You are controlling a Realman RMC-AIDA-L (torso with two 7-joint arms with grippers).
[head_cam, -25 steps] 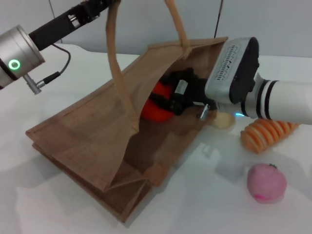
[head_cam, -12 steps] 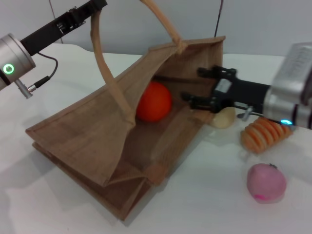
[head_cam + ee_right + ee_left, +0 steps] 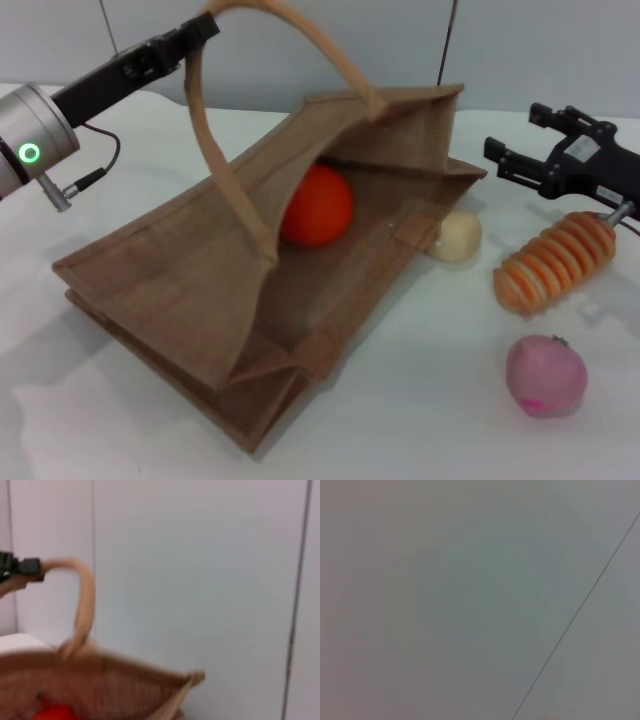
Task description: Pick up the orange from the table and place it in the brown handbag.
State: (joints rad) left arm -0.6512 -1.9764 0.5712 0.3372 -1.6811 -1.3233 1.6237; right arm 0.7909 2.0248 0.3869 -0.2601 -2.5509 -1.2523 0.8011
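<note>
**Q:** Where is the fruit?

**A:** The orange (image 3: 317,205) sits inside the brown handbag (image 3: 190,290), which lies tilted on the white worktop (image 3: 430,420) with its mouth gaping toward the right. From the right wrist view, only a sliver of the orange (image 3: 56,713) shows below the bag's rim (image 3: 120,672).

**Q:** And the arms?

**A:** The left end effector (image 3: 205,25) is pinched closed on one rope handle (image 3: 215,150), holding it up and the bag open. The right end effector (image 3: 535,140) hovers clear of the bag's mouth, fingers spread and holding nothing.

**Q:** What else crowds the scene?

**A:** A pale round item (image 3: 456,237) rests just beside the bag's open edge. A ribbed orange-and-cream piece (image 3: 555,262) lies below the right end effector, and a pink fruit (image 3: 545,375) sits nearer the camera, apart from the bag.
</note>
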